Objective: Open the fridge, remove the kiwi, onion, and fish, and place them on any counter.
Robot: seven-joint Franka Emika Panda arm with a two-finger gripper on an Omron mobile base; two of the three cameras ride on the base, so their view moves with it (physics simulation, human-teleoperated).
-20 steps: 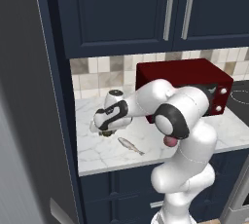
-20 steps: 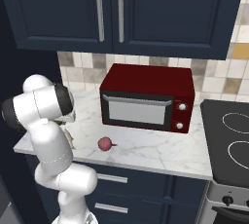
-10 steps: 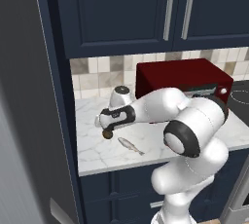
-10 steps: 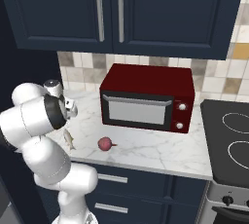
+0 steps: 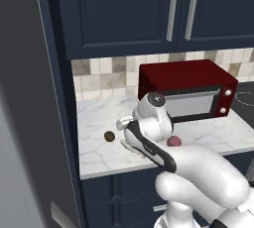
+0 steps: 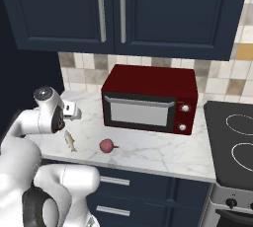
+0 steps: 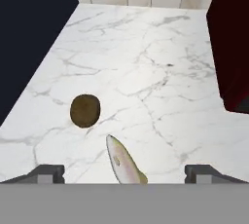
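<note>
The robot's jaws stand wide apart with nothing between them, the two dark fingertips (image 7: pixel 47 173) sitting far to either side at the bottom of the hand view, above the white marble surface (image 7: pixel 146 62). The kiwi (image 7: pixel 85 110) lies on that surface just ahead of the left fingertip, a dark olive-brown ball resting free and touching nothing else. Just beside it, between the fingertips but clear of both, lies the fish (image 7: pixel 124 160), a slender silver-grey body pointing toward the back of the surface; its rear end is cut off at the edge of the hand view. In the left base view the kiwi (image 5: pixel 109 136) sits near the left end of the surface (image 5: pixel 99 118), close to the dark navy side panel, with the arm's hand hovering beside it. The onion (image 6: pixel 106 145) is a dark-red ball lying further along the surface in front of the dark-red microwave (image 6: pixel 150 97), well apart from the kiwi; in the right base view the fish (image 6: pixel 69 140) lies between the hand and the onion. Navy wall cabinets (image 6: pixel 108 11) with silver bar handles hang above a tiled backsplash, and a black stovetop (image 6: pixel 234 137) adjoins the surface on the right.
</note>
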